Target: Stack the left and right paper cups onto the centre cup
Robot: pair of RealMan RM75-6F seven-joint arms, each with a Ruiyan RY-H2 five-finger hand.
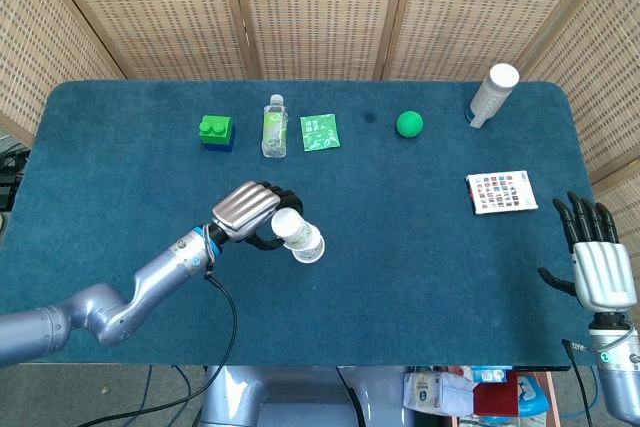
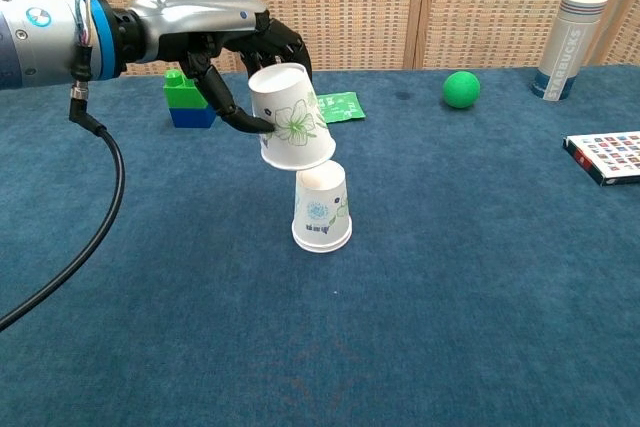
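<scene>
Left hand [image 2: 235, 52]: fingers wrapped round an upturned white paper cup with a green flower print [image 2: 291, 117], gripping it by the side; the cup is tilted, its rim just above and partly over the top of the centre cup; whether the two touch cannot be told from either view.
Centre cup: upturned white paper cup with a blue-green print [image 2: 323, 212], standing on the dark blue cloth-covered table [image 1: 420, 247] near its middle.
Right hand [image 1: 598, 265]: at the table's 4 o'clock edge, fingers straight and spread, holding nothing; seen in the head view only.
Green and blue toy brick [image 1: 217, 132]: at 10 o'clock from the centre cup, near the far edge.
Clear plastic bottle with a green label [image 1: 273, 127]: lying at 11 o'clock, beside the brick.
Flat green sachet [image 1: 319, 132]: at 12 o'clock, just beside the bottle.
Green ball [image 1: 409, 124]: at 1 o'clock.
White and grey tall tumbler [image 1: 494, 93]: at 2 o'clock, in the far corner.
Patterned card box [image 1: 501, 192]: at 3 o'clock, near the right hand but apart from it.
</scene>
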